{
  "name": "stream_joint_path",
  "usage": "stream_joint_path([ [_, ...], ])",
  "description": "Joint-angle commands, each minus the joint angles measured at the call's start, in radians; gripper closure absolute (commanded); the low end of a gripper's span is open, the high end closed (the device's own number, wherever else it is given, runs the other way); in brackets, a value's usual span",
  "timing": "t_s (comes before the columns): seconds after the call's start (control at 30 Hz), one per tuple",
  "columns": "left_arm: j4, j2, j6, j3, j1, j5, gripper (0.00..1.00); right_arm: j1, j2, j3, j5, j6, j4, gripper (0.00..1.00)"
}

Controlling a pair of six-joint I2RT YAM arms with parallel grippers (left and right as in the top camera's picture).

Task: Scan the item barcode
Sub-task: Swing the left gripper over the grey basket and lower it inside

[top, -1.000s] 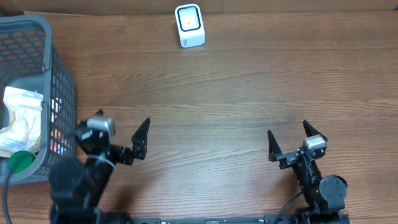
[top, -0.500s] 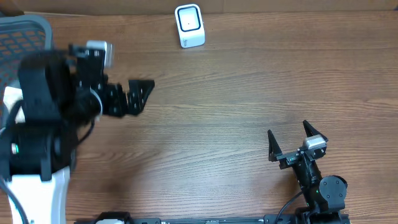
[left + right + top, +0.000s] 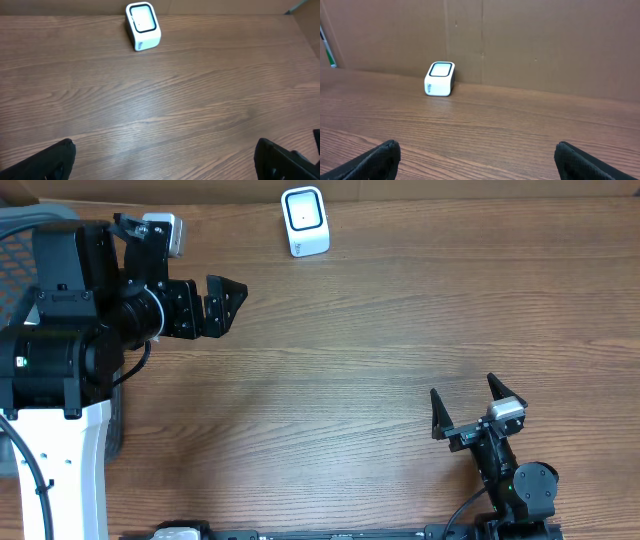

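The white barcode scanner [image 3: 304,220] stands at the table's far edge, its dark-rimmed pale window facing up; it also shows in the left wrist view as the scanner [image 3: 143,25] and in the right wrist view as the scanner [image 3: 440,78]. My left gripper [image 3: 232,302] is open and empty, held high at the left with its arm over the basket. My right gripper [image 3: 468,405] rests open and empty near the front right. The left fingers [image 3: 55,160] and the right fingers [image 3: 590,160] stand wide apart over bare wood. The item and its barcode are hidden.
A grey mesh basket [image 3: 22,220] sits at the left edge, mostly covered by my left arm. A brown cardboard wall [image 3: 545,45] runs along the back of the wooden table [image 3: 380,330].
My left arm has risen from the front left and swung up over the basket, its gripper now pointing right at mid-height. The right arm has not moved.
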Motion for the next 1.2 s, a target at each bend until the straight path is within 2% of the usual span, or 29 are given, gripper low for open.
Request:
stream_joint_path([
  [0.0, -0.003, -0.002, 0.026, 0.026, -0.001, -0.034, 0.00, -0.003, -0.010, -0.011, 0.014, 0.004, 0.003, 0.00],
  [0.2, -0.001, -0.002, 0.017, 0.039, 0.007, -0.034, 0.00, -0.003, -0.010, -0.011, 0.014, 0.004, 0.003, 0.00],
  [0.37, -0.010, -0.002, -0.027, 0.094, 0.087, -0.034, 0.00, -0.003, -0.010, -0.011, 0.014, 0.004, 0.003, 0.00],
  [0.57, -0.024, -0.002, -0.043, 0.171, 0.224, -0.038, 0.00, -0.003, -0.010, -0.011, 0.014, 0.004, 0.003, 0.00],
  [0.67, -0.037, -0.002, -0.090, 0.197, 0.288, -0.077, 0.00, -0.003, -0.010, -0.011, 0.014, 0.004, 0.003, 0.00],
  [0.87, -0.100, -0.002, -0.108, 0.231, 0.451, -0.139, 0.00, -0.003, -0.010, -0.011, 0.014, 0.004, 0.003, 0.00],
  [1.03, -0.102, 0.000, -0.207, 0.231, 0.616, -0.153, 0.02, -0.003, -0.010, -0.011, 0.014, 0.004, 0.003, 0.00],
  [1.17, -0.110, 0.018, -0.244, 0.230, 0.740, -0.167, 0.10, -0.003, -0.010, -0.011, 0.014, 0.004, 0.003, 0.00],
])
